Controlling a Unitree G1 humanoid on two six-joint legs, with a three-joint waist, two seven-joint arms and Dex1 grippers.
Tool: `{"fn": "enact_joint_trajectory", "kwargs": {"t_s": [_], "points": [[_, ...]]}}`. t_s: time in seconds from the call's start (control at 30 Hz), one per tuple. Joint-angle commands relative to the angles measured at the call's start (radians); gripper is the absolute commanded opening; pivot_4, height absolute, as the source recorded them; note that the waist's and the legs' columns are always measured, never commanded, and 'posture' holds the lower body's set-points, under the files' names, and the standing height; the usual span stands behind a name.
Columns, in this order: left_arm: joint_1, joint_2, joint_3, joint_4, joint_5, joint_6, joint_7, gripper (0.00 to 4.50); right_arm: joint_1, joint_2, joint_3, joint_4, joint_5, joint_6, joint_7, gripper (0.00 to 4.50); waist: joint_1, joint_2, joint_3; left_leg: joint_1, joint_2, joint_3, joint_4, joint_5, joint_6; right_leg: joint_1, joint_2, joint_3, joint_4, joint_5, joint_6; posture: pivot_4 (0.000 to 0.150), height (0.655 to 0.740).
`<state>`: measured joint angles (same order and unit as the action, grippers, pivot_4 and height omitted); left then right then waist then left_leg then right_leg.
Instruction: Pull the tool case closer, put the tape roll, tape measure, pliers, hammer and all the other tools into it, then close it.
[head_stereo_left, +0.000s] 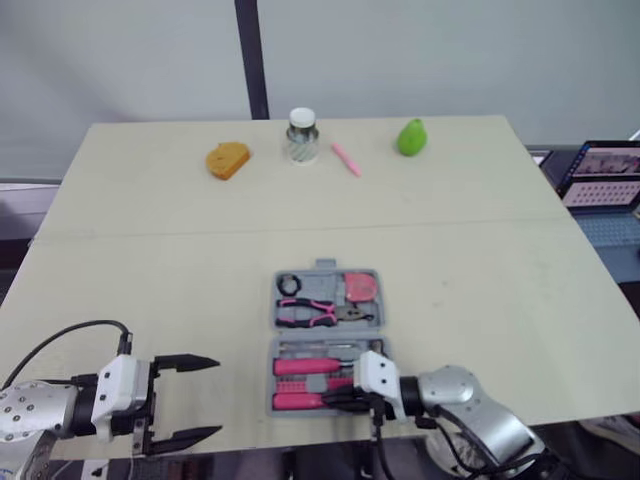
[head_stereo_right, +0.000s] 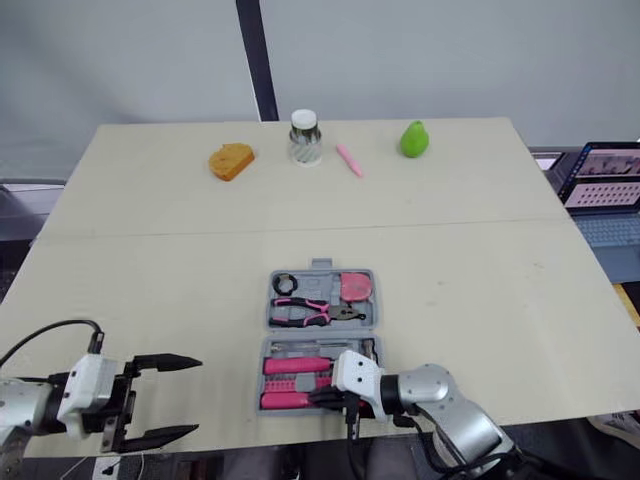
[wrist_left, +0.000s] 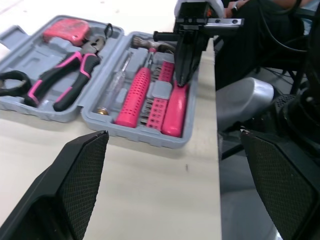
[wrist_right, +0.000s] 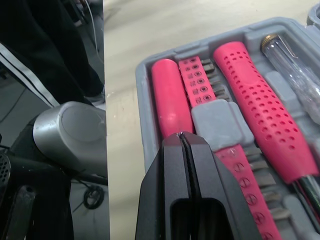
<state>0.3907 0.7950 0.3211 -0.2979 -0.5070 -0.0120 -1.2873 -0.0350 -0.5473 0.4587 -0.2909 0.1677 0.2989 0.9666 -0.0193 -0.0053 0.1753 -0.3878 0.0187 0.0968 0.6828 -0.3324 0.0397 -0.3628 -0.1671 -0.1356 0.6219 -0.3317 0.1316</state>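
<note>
Jaws of the right gripper (wrist_right: 183, 137) are pressed together with nothing between them. Their tips sit over the near half of the case (head_stereo_left: 325, 268), above the line where a smooth pink handle (wrist_right: 170, 105) meets the pink bit rack (wrist_right: 197, 82). Whether they touch the tools cannot be told. The right arm reaches in from the table's near edge and lies across the case's near right corner.

Jaws of the left gripper (head_stereo_left: 216, 397) are spread wide and hold nothing. It hangs at the near left part of the table (head_stereo_left: 480, 300), beside the case but apart from it, with bare tabletop between the two.

The case lies open and flat in the near middle of the table, its two halves one behind the other.
- **Far half:** tape roll (head_stereo_left: 288, 283) at the left, tape measure (head_stereo_left: 360, 286) at the right, and pliers (head_stereo_left: 312, 313) lying crosswise below them.
- **Near half:** hammer (wrist_left: 134, 95) with a dotted pink grip, a clear-shafted screwdriver (wrist_left: 120, 80) next to it, the bit rack, and the smooth pink handle nearest the table edge.

Along the far edge, well apart from the case, stand an orange lump (head_stereo_left: 228, 159), a jar (head_stereo_left: 302, 135) with a white lid, a pink pen (head_stereo_left: 346, 159) and a green fruit (head_stereo_left: 411, 137). A laptop (head_stereo_left: 603, 175) sits off the table's right side.
</note>
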Motion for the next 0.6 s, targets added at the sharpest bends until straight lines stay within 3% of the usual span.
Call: {"fn": "enact_joint_trajectory", "kwargs": {"t_s": [0.03, 0.17, 0.4, 0.5, 0.6], "points": [[-0.030, -0.020, -0.029, 0.016, -0.011, 0.004, 0.010, 4.50, -0.037, -0.017, -0.077, -0.146, 0.076, 0.088, -0.006, 0.04, 0.001, 0.001, 0.001, 0.000, 0.000, 0.000, 0.000, 0.000, 0.000, 0.000, 0.000, 0.000, 0.000, 0.000, 0.000, 0.150, 0.6950], [-0.084, -0.045, -0.048, 0.044, -0.013, 0.025, 0.043, 4.50, -0.067, -0.072, -0.180, -0.254, 0.152, 0.193, -0.007, 0.04, 0.011, 0.002, 0.002, -0.001, 0.000, 0.000, 0.000, 0.000, 0.000, -0.002, 0.000, 0.000, 0.000, 0.000, 0.000, 0.150, 0.6950], [-0.166, -0.068, -0.058, 0.090, -0.022, 0.119, 0.125, 4.50, 0.008, -0.295, -0.407, -0.311, 0.259, 0.293, 0.063, 0.04, 0.023, 0.003, 0.002, -0.002, -0.002, 0.000, 0.000, 0.000, 0.002, -0.001, 0.000, -0.001, 0.000, 0.000, 0.000, 0.150, 0.6950], [-0.148, -0.077, -0.029, 0.102, -0.021, 0.110, 0.134, 4.50, 0.083, -0.352, -0.487, -0.331, 0.302, 0.326, 0.069, 1.28, 0.021, 0.003, 0.002, -0.002, -0.002, -0.001, 0.000, 0.000, 0.003, 0.001, 0.000, -0.002, -0.001, 0.000, 0.001, 0.150, 0.6950], [-0.102, -0.088, 0.005, 0.104, -0.025, 0.099, 0.144, 4.50, 0.204, -0.376, -0.572, -0.349, 0.321, 0.348, 0.055, 2.87, 0.019, 0.002, 0.003, -0.002, -0.001, 0.000, 0.000, 0.000, 0.003, 0.001, 0.000, -0.002, -0.002, 0.000, 0.001, 0.150, 0.6950]]}}
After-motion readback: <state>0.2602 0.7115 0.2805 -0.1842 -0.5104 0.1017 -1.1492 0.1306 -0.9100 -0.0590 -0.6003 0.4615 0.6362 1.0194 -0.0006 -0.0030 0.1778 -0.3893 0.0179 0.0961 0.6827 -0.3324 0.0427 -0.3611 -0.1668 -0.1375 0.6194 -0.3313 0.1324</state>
